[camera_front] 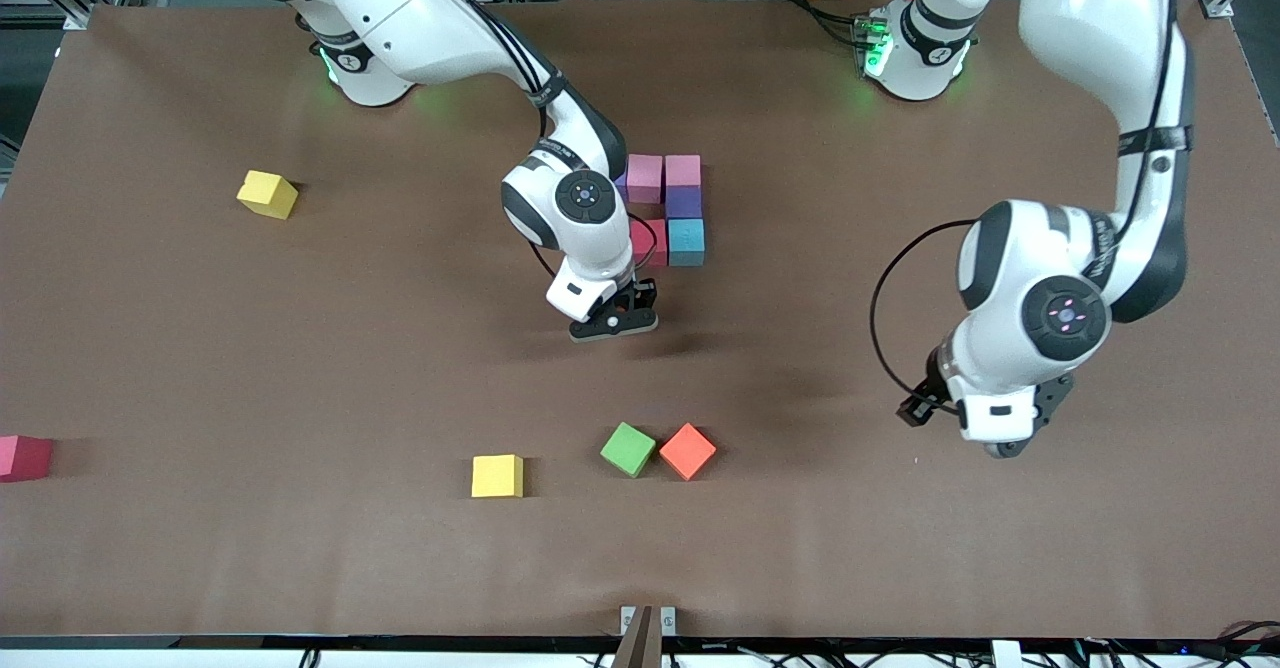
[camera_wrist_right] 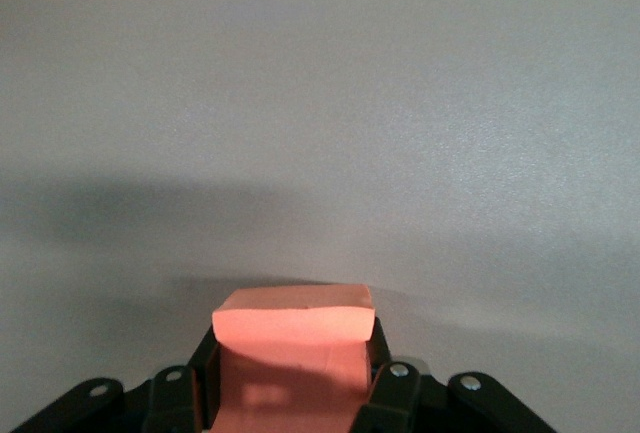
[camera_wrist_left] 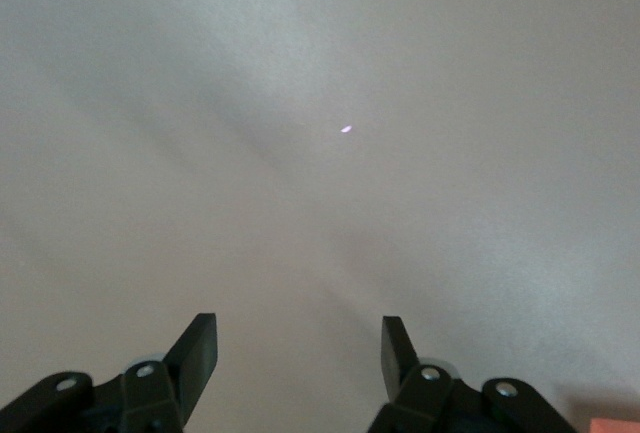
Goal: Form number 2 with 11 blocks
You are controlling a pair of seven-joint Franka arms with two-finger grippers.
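Over bare table (camera_front: pixel 300 348) just beside block cluster (camera_front: pixel 668 210), right gripper (camera_wrist_right: pixel 290 393) jaws clamped on orange cube (camera_wrist_right: pixel 292 338), left gripper (camera_wrist_left: pixel 300 353) jaws apart, empty.

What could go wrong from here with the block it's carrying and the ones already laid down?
1. The right end effector is shut on an orange block and sits close to the placed group; setting it down could nudge the pink block or blue block out of line.
2. The right arm hides part of the group in the front view, so alignment may be off.
3. The open left end effector is moving, still well away from the loose orange block.
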